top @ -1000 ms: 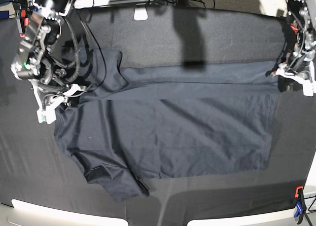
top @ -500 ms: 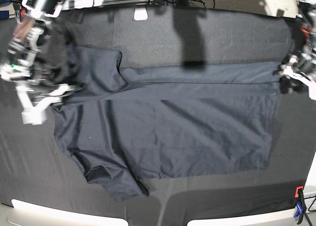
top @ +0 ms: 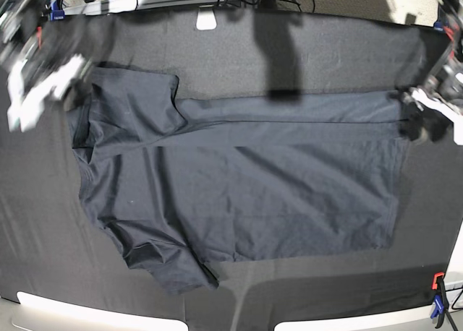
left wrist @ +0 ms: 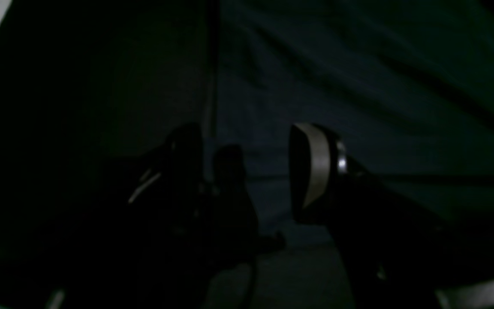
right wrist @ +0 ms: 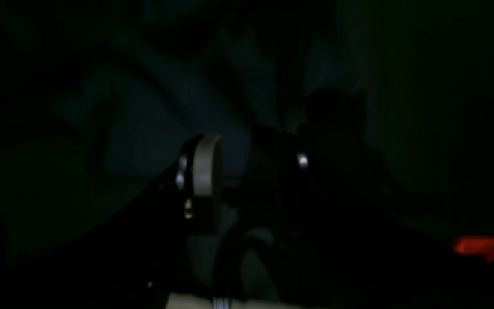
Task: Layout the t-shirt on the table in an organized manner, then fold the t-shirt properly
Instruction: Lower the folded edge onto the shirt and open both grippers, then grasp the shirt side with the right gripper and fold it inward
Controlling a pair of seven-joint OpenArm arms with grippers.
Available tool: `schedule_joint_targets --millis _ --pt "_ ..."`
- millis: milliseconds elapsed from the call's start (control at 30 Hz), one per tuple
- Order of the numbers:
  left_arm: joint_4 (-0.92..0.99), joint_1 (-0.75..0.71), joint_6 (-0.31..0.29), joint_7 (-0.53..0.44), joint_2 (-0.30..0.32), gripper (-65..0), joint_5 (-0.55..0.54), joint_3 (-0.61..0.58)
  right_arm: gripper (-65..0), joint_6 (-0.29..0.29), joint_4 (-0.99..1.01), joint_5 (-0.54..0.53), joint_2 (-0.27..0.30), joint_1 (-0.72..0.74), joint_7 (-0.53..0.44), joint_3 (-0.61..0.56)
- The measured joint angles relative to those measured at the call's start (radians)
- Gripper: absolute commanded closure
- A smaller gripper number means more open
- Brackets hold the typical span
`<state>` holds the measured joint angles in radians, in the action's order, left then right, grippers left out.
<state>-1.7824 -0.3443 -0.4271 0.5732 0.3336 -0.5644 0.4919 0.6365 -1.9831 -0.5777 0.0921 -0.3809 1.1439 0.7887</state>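
a red and blue clamp (top: 437,299) is gripping the near corner of the black-clothed counter (top: 304,287). the t-shirt (top: 239,194) is lying spread flat at its middle, one sleeve rumpled. the left gripper (top: 427,118) and right gripper (top: 36,89) are hanging at opposite ends, jaws spread, holding nothing.

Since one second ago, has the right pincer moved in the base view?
Yes. The right pincer went up and left, away from the dark charcoal-navy thin-fabric t-shirt, toward the far-left corner of the black cloth-covered table.
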Motion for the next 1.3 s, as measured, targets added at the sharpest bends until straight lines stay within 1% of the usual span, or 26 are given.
schedule_joint_targets --millis 33,100,167,233,467,633,800,833,867,900,967,1000,1067,1100,1200,1300 --pt "-0.004 -0.002 0.0 -0.002 -0.014 -30.3 0.0 0.0 -21.4 0.005 0.008 0.029 -0.017 -0.011 -0.011 0.0" --pt "-0.005 -0.002 -0.002 0.0 -0.035 -30.3 0.0 0.0 -21.4 0.012 0.032 0.091 -0.041 -0.022 -0.091 0.0" --pt "-0.005 -0.004 -0.002 0.001 -0.043 -30.3 0.0 0.0 -21.4 0.011 0.054 0.151 -0.045 -0.02 -0.143 0.0" --pt "-0.006 -0.009 -0.003 0.0 -0.043 -30.3 0.0 0.0 -21.4 0.011 0.092 0.169 -0.039 -0.015 -0.174 0.0" --pt "-0.006 -0.01 -0.003 0.0 -0.043 -30.3 0.001 0.0 -21.4 0.009 0.233 0.179 -0.04 0.016 -0.187 0.001" --pt "-0.006 -0.01 -0.003 0.0 -0.043 -30.3 0.0 0.0 -21.4 -0.019 0.303 0.185 -0.039 0.084 -0.212 0.005" --pt "-0.006 -0.01 -0.003 0.0 -0.043 -30.3 0.0 0.0 -21.1 -0.024 0.309 0.185 -0.04 0.119 -0.156 0.005" --pt "-0.006 -0.01 -0.003 0.0 -0.043 -30.3 0.0 0.0 -19.7 -0.024 0.309 0.185 -0.04 0.118 -0.157 0.005" --pt "-0.006 -0.01 -0.003 0.0 -0.043 -30.3 0.0 0.0 -16.6 -0.024 0.309 0.185 -0.04 0.118 -0.157 0.005" --pt "-0.006 -0.01 -0.003 0.0 -0.043 -30.3 0.0 0.0 -12.3 -0.024 0.309 0.185 -0.04 0.117 -0.156 0.005" --pt "-0.006 -0.01 -0.003 0.0 -0.043 -30.3 0.0 0.0 -1.3 -0.024 0.309 0.185 -0.04 0.117 -0.155 0.005" --pt "-0.006 -0.01 -0.003 0.0 -0.043 -30.3 0.0 0.0 0.0 -0.023 0.309 0.183 -0.042 0.117 -0.153 0.005" --pt "-0.006 -0.01 -0.003 0.0 -0.043 -30.3 0.0 0.0 0.0 -0.017 0.296 0.182 -0.043 0.114 -0.146 0.004" --pt "-0.006 -0.01 -0.003 0.0 -0.043 -30.3 0.0 0.0 0.0 -0.011 0.277 0.166 -0.043 0.111 -0.122 0.004" --pt "-0.006 -0.01 -0.003 -0.005 -0.044 -30.3 0.0 0.0 0.0 -0.002 0.153 0.082 -0.045 0.074 -0.099 0.004" --pt "-0.006 -0.01 -0.003 -0.021 -0.046 -30.3 0.0 0.0 0.0 0.0 0.047 0.027 -0.045 0.076 -0.1 0.004"
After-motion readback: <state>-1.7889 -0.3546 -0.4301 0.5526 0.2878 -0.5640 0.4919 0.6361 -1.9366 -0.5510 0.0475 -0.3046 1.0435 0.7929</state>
